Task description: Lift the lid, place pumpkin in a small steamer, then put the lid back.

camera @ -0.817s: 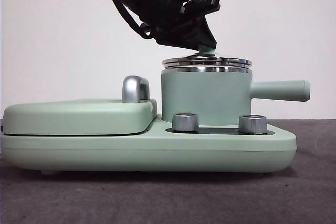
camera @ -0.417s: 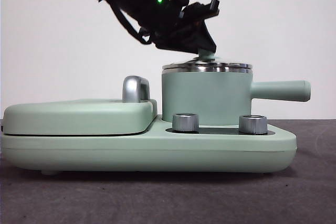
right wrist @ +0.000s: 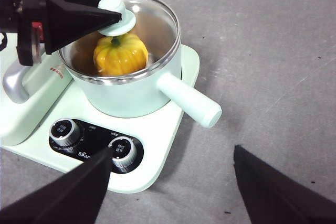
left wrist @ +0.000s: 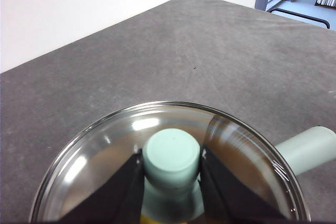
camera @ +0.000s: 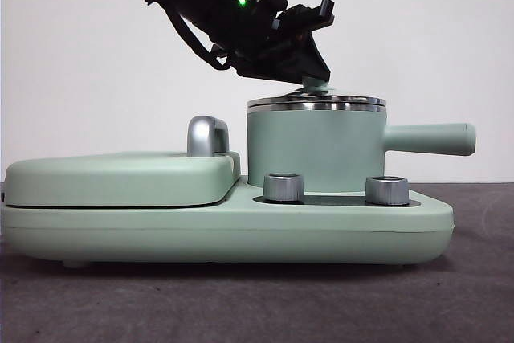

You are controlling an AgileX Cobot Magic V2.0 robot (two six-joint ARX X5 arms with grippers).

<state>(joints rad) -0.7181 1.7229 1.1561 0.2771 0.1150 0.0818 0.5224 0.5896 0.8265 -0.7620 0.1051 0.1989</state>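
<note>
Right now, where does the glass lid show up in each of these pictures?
Front view: the lid sits on the steamer, under the left gripper.
Left wrist view: it fills the lower middle, jaws shut on its knob.
Right wrist view: it covers the pumpkin.
Shared landmark: the steamer's handle.

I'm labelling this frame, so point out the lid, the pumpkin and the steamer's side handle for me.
lid (camera: 316,103): front view, on its steel rim.
pumpkin (right wrist: 119,55): right wrist view, on its ribbed yellow-orange body.
steamer's side handle (right wrist: 190,100): right wrist view, midway along the handle.
</note>
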